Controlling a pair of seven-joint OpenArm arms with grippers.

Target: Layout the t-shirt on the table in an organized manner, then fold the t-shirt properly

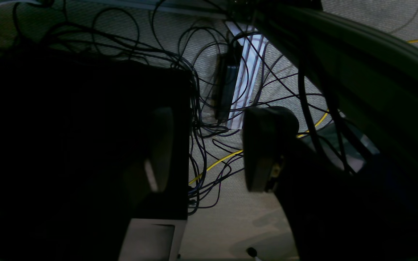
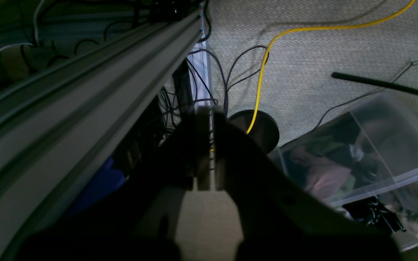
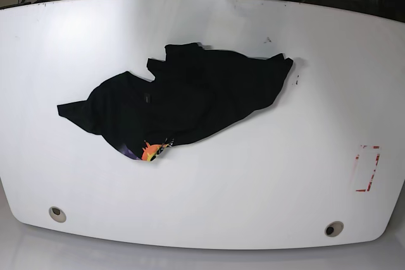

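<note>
The black cloth t-shirt [image 3: 183,96] is lying crumpled mid-table on the glossy white table [image 3: 266,181], nothing being folded yet, with the left gripper [image 1: 203,150] being held apart and the right gripper [image 2: 204,152] being held together.

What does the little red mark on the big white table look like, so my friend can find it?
Start at the white table and go past the crumpled black t-shirt in its middle, toward the right edge of the base view. The red dashed rectangle sits there, alone. Unlike the round grommets near the front edge, it is flat, red and boxy.
</note>
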